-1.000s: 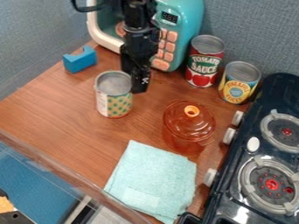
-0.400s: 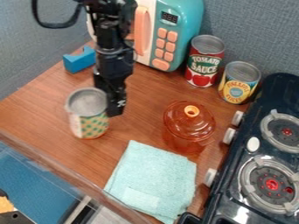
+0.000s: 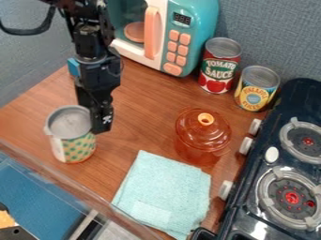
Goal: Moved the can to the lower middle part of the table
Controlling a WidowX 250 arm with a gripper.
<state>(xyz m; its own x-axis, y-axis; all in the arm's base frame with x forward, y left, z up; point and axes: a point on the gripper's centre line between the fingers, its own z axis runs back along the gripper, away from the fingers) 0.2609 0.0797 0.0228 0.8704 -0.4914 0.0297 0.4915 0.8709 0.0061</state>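
Note:
My gripper is at the left of the work surface, shut on the can with the dotted green-and-yellow label. One dark finger lies along the can's right side; the can's body hides most of the other. The can is upright with a slight tilt, its grey metal top facing up. Whether its base touches the wooden table I cannot tell.
An orange-red transparent lidded pot and a folded light-blue cloth are to the right. Behind stand a toy microwave, a red can and a yellow-labelled can. The stove borders the right side; a blue block is behind the arm.
The gripper and the dotted can have moved together toward the left and the front edge of the table. The arm now covers part of the blue block and uncovers more of the microwave.

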